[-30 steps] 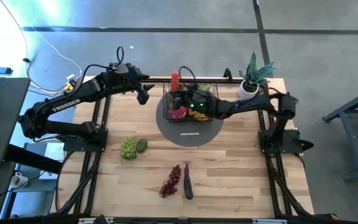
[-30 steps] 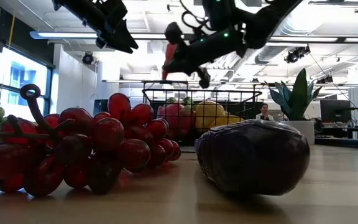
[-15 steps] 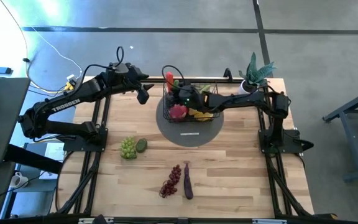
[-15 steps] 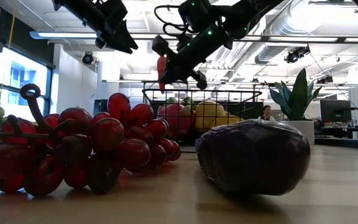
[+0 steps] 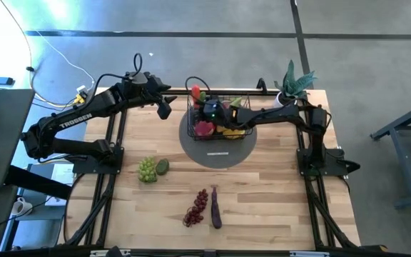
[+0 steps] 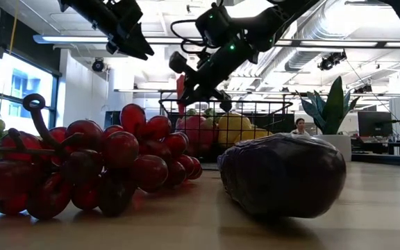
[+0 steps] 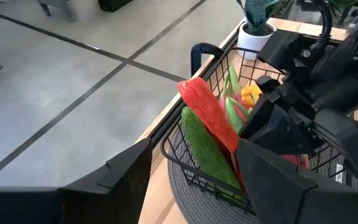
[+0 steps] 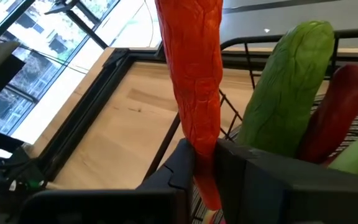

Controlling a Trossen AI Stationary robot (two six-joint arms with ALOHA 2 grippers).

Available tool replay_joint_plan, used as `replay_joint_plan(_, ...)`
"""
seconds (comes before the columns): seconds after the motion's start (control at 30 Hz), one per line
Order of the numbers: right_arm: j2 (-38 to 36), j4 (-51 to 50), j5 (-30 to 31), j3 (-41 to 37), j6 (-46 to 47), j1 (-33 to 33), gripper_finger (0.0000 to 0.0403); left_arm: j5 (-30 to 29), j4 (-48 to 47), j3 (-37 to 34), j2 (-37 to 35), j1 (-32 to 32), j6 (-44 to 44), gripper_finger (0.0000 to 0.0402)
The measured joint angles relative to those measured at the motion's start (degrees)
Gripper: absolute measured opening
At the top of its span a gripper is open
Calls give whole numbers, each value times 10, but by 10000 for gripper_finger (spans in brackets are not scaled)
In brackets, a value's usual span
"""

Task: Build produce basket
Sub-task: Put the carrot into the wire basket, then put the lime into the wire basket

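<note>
Now the right end effector (image 5: 200,102) — clamped on a red chili (image 8: 193,93) — hangs over the basket (image 5: 242,133); next, lower and release; left end effector (image 5: 164,108) waits, parted

Black wire basket (image 5: 220,118), wrinkled chili (image 8: 194,93)

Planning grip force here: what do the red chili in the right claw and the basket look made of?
Red chili: probably moulded plastic or rubber, matte, with a wrinkled, uniformly coloured skin. Basket: thin black wire mesh, likely coated metal, with an open grid. Right claw is pinching the chili.
</note>
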Motion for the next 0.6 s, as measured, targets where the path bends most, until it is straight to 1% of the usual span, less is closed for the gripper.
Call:
replay_joint_plan(0.1, 0, -2, 5, 0, 2, 0, 55, 0, 0, 0, 0, 0, 0, 227)
replay_joint_plan(0.23, 0, -3, 5, 0, 5, 0, 102, 0, 0, 0, 0, 0, 0, 227)
replay_joint_plan(0.37, 0, -3, 2, 0, 29, 0, 143, 0, 0, 0, 0, 0, -4, 227)
replay_joint_plan(0.5, -1, -3, -9, 0, 26, -1, 171, 0, 0, 0, 0, 0, -4, 227)
replay_joint_plan(0.6, -2, -6, -19, 4, 28, -1, 179, 0, -4, 0, 0, 0, -4, 227)
